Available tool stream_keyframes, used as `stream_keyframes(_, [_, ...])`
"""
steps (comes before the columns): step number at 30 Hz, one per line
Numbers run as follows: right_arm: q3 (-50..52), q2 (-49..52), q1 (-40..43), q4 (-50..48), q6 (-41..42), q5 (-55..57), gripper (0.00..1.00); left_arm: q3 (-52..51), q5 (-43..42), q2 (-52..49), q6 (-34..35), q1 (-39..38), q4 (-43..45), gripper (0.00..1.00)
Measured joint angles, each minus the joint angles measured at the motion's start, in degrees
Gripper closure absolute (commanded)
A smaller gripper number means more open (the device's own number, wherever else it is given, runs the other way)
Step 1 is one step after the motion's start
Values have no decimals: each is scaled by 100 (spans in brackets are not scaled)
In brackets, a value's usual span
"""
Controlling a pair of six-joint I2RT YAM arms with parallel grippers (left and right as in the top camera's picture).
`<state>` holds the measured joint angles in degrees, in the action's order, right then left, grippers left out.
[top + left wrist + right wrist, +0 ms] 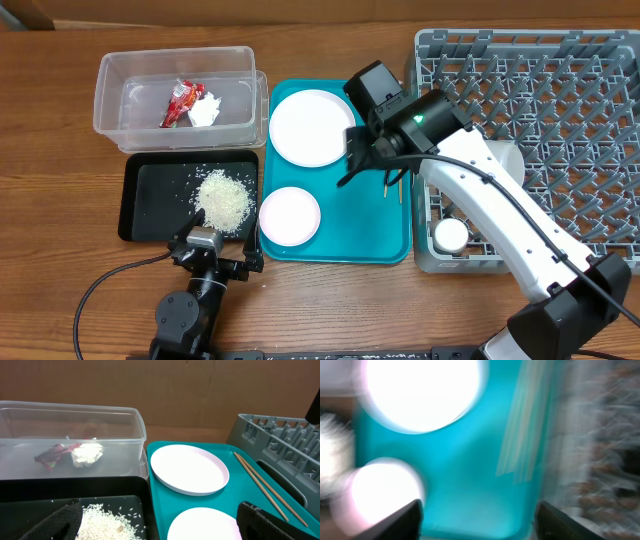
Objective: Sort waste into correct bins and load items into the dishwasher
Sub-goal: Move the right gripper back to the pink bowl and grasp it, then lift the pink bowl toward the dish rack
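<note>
The clear tub [110, 100] holds the red wrapper [180, 103] and the white tissue [207, 110]; both also show in the left wrist view [50, 455] [87, 454]. The rice heap [224, 200] lies in the black tray [150, 190]. A white plate [312, 127], a white bowl [290, 215] and the chopsticks [392, 185] lie on the teal tray [350, 220]. My right gripper [358, 165] hovers open over the teal tray, next to the chopsticks [520, 445]; its view is blurred. My left gripper [218, 262] is open and empty at the black tray's front edge.
The grey dish rack [560, 100] stands at the right, touching the teal tray. A small white cup [450, 235] sits in its front left corner. A white object [505, 160] sits in the rack, partly hidden by my right arm.
</note>
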<state>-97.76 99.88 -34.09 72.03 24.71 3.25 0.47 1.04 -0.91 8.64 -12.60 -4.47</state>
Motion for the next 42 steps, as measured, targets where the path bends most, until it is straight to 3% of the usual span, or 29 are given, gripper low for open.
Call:
stream_keyframes(5, [485,2,-205,-385,72,-1331,30,0,0,0,0,0,0,0])
stream_keyframes(10, [1521,68,-494,-1128,345,-1749,30,0,0,0,0,0,2,0])
stream_keyframes(15, [2444,238,-649,-2363,763,-1971,45,0,0,0,0,0,2,0])
stream_keyframes(21, [2798,350,-723,-3235,1091,-1945,61,0,0,0,0,0,0,0])
stream_keyframes(25, [2817,557,-828,-3182,1504,-1650,73,0,0,0,0,0,0,0])
stream_keyframes(29, [2881,769,-839,-3161,1797,-1517,96,0,0,0,0,0,0,0])
stream_keyframes(36, [2782,763,-807,-2704,1965,-1386,96,0,0,0,0,0,-2,0])
stream_keyframes(42, [2566,192,-752,-1591,1934,39,96,0,0,0,0,0,0,0])
